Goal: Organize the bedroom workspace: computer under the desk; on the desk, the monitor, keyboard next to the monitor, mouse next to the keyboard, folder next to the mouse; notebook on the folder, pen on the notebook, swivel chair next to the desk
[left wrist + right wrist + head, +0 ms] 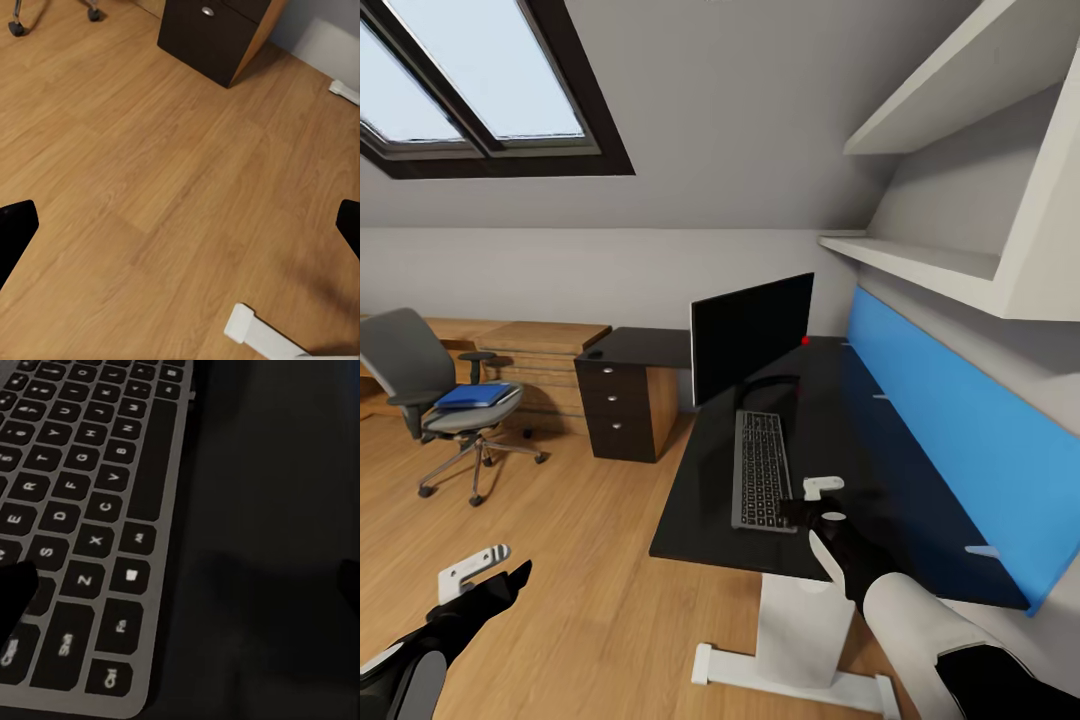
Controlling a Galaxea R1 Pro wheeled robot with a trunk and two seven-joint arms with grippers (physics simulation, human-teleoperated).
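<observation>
We see a matte black desk (860, 440) on white legs, backed by a bright blue panel (960, 420). On it the flat black monitor (750, 335) stands upright, with the slim silver-grey keyboard (762, 470) lying flat just in front, black keys facing up. A glossy blue folder (473, 395) lies on the grey swivel chair (440, 400), well apart from the desk across the wood-plank floor (580, 560). Our right gripper (825, 505) hovers low beside the keyboard's near corner, fingers spread wide. Our left gripper (485, 580) hangs over the floor, likewise wide.
</observation>
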